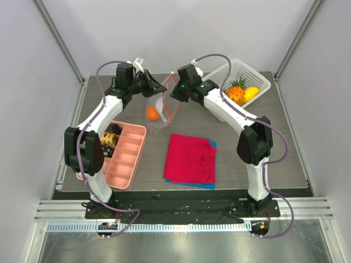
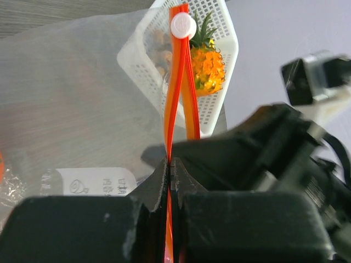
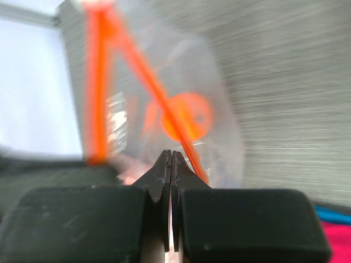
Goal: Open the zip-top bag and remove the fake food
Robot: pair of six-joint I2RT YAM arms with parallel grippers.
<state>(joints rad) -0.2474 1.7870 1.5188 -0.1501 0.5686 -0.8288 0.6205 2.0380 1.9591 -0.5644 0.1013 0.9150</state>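
Observation:
The clear zip-top bag [image 1: 159, 121] hangs between my two grippers above the table's back middle. An orange fake fruit [image 1: 152, 113] sits inside it, also visible through the plastic in the right wrist view [image 3: 186, 116]. My left gripper [image 1: 159, 87] is shut on one side of the orange zip strip [image 2: 175, 98], whose white slider [image 2: 182, 24] is at the far end. My right gripper [image 1: 171, 95] is shut at the other side of the bag's mouth, its empty tips [image 3: 172, 156] between the strip [image 3: 159, 93] halves. The two strip halves stand apart.
A white mesh basket [image 1: 258, 74] at the back right holds a pineapple [image 1: 237, 93] and a yellow fruit [image 1: 251, 93]. A pink divided tray [image 1: 129, 156] with dark ringed pieces [image 1: 112, 137] lies at the left. A red cloth [image 1: 191, 159] over a blue one lies front centre.

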